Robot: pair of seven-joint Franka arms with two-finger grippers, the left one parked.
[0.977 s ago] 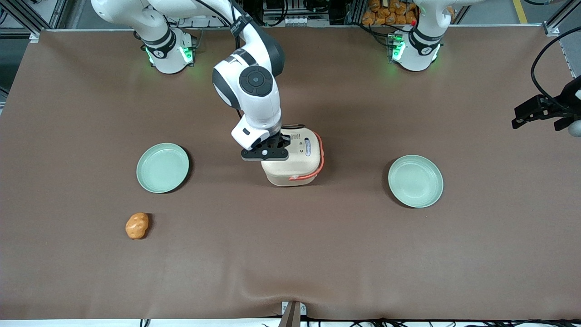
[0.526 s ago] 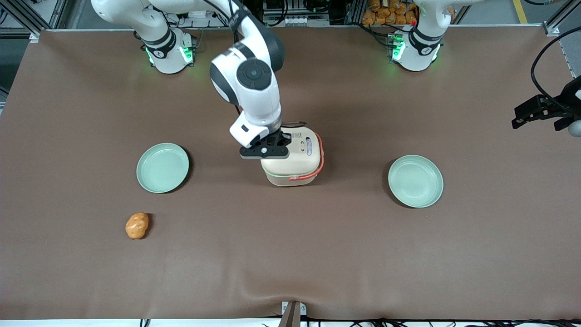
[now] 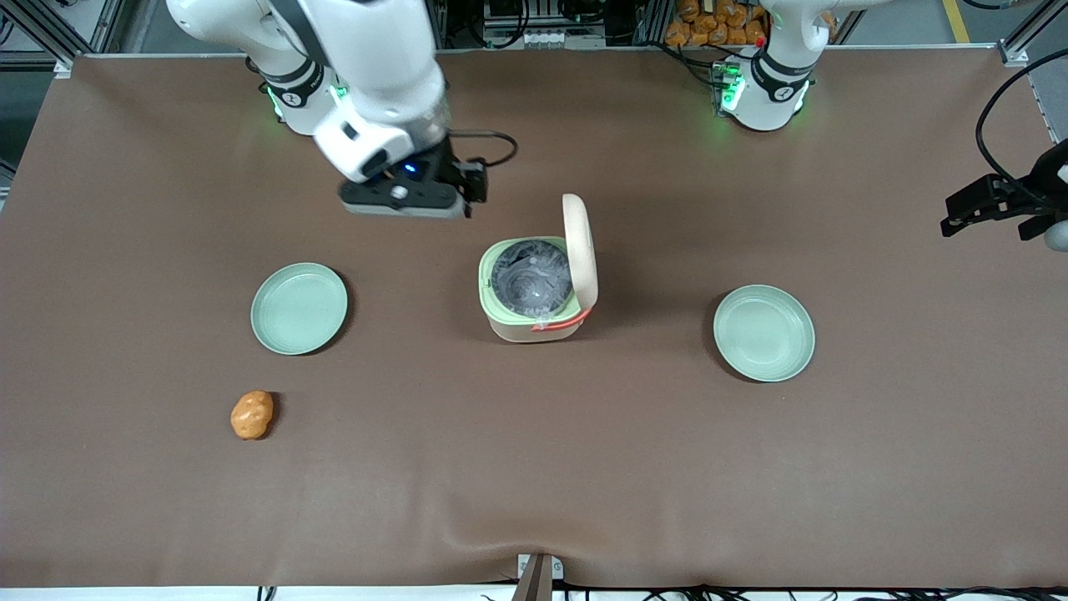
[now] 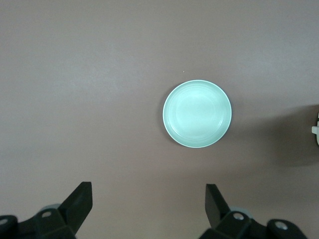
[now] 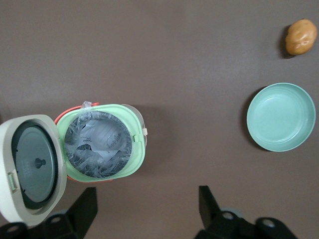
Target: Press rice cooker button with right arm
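Cooker lid up, my gripper raised clear of it.

My gripper [image 3: 402, 199] hangs above bare table, farther from the front camera than the rice cooker [image 3: 534, 294] and off toward my own end of the table; my fingers [image 5: 209, 204] are spread open and hold nothing. The cooker sits mid-table with its lid [image 3: 579, 250] standing upright, showing the pale green rim and grey inner pot [image 5: 97, 144]. One green plate [image 3: 299, 308] lies beside the cooker toward my end, well apart from it. An orange lumpy thing [image 3: 252, 415] sits nearer the front camera than that plate. A second green plate [image 3: 763, 332] lies toward the parked arm's end. Nothing stands between me and the cooker.
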